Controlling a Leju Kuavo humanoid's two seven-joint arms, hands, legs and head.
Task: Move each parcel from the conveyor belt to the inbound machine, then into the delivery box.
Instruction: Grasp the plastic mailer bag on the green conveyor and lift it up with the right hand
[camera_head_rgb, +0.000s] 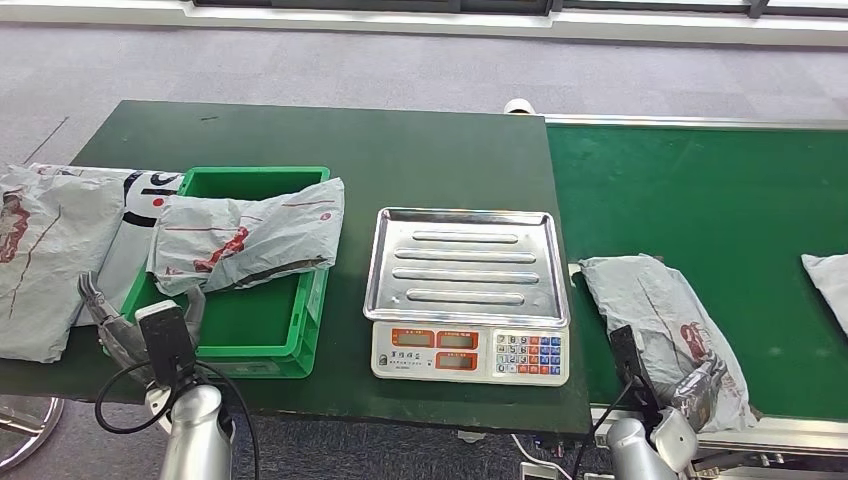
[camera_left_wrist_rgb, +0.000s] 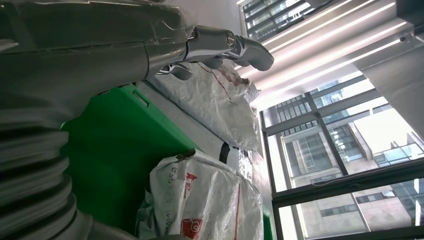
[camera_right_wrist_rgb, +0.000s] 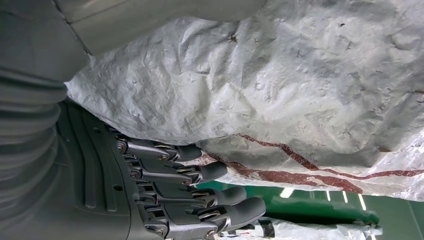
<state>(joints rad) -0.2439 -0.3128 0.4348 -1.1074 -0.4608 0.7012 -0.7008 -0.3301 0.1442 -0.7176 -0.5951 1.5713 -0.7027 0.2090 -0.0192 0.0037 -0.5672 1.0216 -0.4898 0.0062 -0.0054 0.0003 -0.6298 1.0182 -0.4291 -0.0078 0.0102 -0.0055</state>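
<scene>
Grey red-printed parcel (camera_head_rgb: 668, 315), green belt (camera_head_rgb: 720, 210), green crate (camera_head_rgb: 250, 330)

Parcel (camera_head_rgb: 245, 240) across crate (camera_head_rgb: 255, 330), scale (camera_head_rgb: 467, 290) to its right.

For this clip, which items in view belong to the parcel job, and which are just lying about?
Job:
- parcel on the conveyor, right hand at its near end
- second belt parcel
- scale, tray bare
- green box with a parcel across it
- left hand by the box

Lying about:
- parcels left of the box
- dark green table
</scene>
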